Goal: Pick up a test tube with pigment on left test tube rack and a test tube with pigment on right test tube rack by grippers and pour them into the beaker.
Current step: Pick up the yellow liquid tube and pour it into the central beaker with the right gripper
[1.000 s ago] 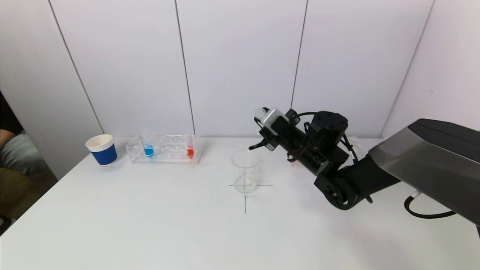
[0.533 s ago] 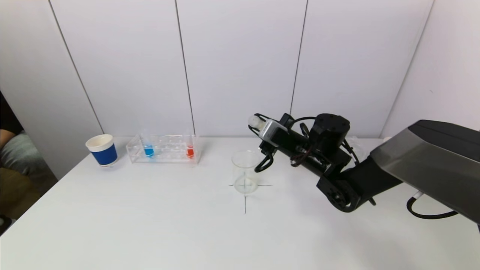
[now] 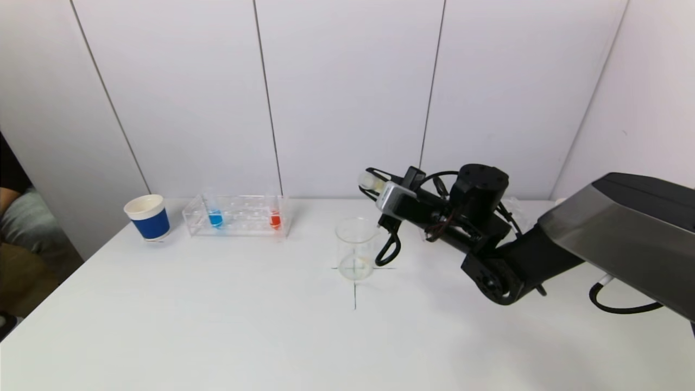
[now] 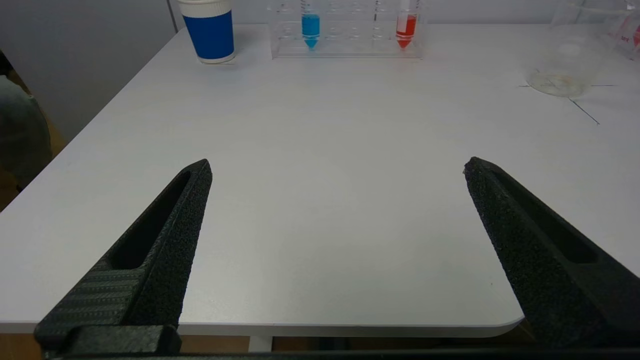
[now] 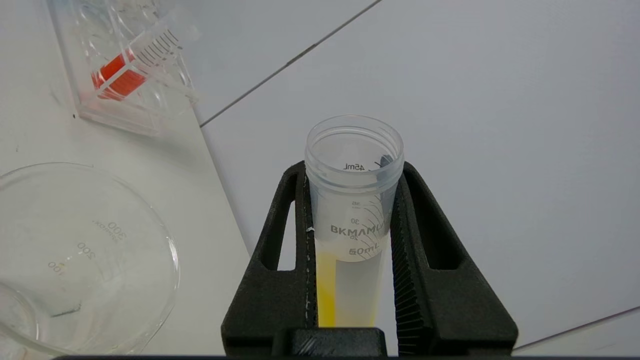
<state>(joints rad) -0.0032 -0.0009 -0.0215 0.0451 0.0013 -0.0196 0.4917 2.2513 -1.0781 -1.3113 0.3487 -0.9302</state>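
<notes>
Holding a clear plastic test tube [image 3: 371,181] with yellow pigment, the right gripper [image 3: 370,182] hangs just above and behind the clear glass beaker [image 3: 355,248]. The left gripper [image 4: 336,170] stands wide open and empty, the clear rack [image 4: 348,31] well ahead. Squeezed tight between the black fingers [image 5: 280,250], the tube [image 5: 353,210] has its mouth open, beaker [image 5: 80,260] just beside.

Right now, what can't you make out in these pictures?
- Right rack: head view, hidden behind the right arm.
- Clear plastic test tube with yellow liquid: right wrist view, its bottom cut off behind the right gripper.
- Clear glass beaker: contents too faint to judge.
</notes>
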